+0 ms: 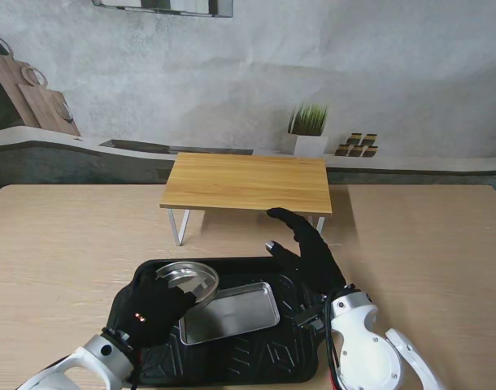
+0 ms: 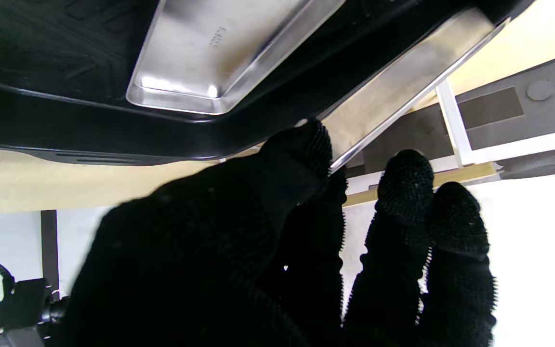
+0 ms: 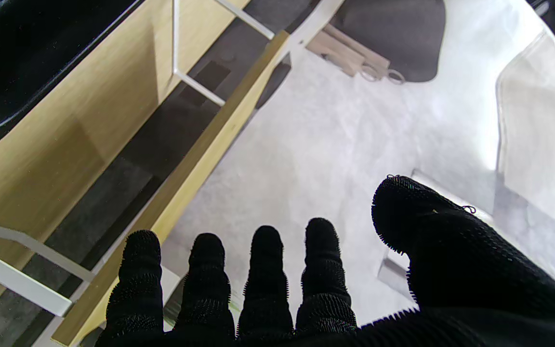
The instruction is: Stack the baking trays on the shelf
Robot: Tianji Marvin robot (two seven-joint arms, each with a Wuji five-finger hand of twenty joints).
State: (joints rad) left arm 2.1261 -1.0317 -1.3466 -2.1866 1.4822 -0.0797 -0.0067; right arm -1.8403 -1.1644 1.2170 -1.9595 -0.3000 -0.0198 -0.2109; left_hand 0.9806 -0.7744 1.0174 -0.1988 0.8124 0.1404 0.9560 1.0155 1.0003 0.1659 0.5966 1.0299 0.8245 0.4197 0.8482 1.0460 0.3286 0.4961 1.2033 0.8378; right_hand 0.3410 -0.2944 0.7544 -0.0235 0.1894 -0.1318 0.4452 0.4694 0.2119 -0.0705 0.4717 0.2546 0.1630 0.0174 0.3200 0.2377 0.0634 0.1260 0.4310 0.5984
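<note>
While unreadable, stamped marks show inside the rectangular tray (image 2: 219, 46).

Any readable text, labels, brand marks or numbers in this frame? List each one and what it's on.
Nothing can be read.
Rectangular tray: a small stamped mark on its floor shows in the left wrist view, too small and blurred to read.
Round tray, black tray, shelf, left hand, right hand: no text visible.
</note>
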